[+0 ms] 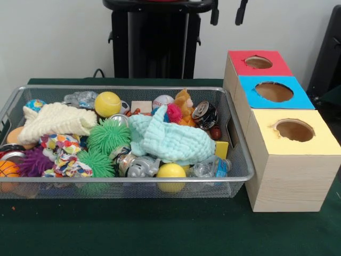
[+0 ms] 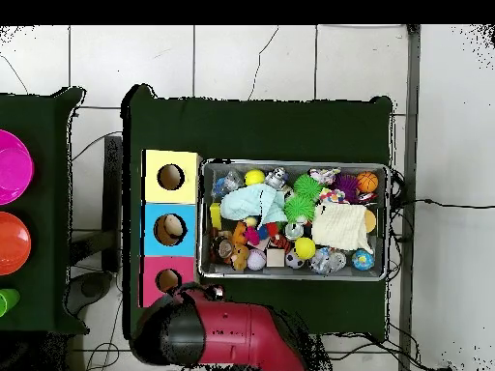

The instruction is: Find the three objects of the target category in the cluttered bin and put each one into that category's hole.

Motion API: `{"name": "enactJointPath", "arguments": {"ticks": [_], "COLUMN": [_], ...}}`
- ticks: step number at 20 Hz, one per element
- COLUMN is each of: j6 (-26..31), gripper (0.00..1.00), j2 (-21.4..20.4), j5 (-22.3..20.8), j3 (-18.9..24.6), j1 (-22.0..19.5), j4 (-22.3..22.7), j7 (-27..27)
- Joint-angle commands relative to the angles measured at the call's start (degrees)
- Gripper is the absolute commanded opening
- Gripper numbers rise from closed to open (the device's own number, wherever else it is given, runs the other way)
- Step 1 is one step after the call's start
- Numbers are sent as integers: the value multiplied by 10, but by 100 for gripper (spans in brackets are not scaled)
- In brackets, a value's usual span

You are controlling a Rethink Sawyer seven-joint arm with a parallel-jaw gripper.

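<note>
The silver wire-mesh basket [image 1: 128,181] [image 2: 290,278] sits on the green table, full of toys. A crushed clear bottle with a blue label [image 1: 210,166] [image 2: 228,184] lies in its front right corner in the front view. A second crinkly clear bottle [image 1: 81,98] [image 2: 329,259] lies at the back left. A third bottle is hidden. The blue-topped box's round hole [image 1: 274,92] [image 2: 170,229] is to the basket's right, between the red and yellow boxes. My gripper [image 1: 228,13] shows only two black fingertips [image 1: 214,16] at the top edge, set apart and empty, above the red-topped box.
The red-topped hole [image 1: 258,62] and the yellow-topped hole [image 1: 294,129] flank the blue one. A crushed can [image 1: 204,114], a silver toy animal [image 1: 139,166], a mint cloth [image 1: 170,140], a cream cloth [image 1: 56,120] and balls crowd the basket. My red arm [image 2: 232,333] is drawn back.
</note>
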Motion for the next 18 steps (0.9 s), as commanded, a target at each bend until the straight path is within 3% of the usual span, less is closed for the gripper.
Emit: {"name": "enactJointPath", "arguments": {"ticks": [1, 13, 18], "j6": [-35, 3, 2], "gripper": [100, 100, 100], "j2": [65, 128, 176], "j5": [-28, -55, -64], "j3": [32, 40, 54], "j1": [-32, -55, -73], "j4": [-74, -173, -219], "j7": [39, 7, -7]}}
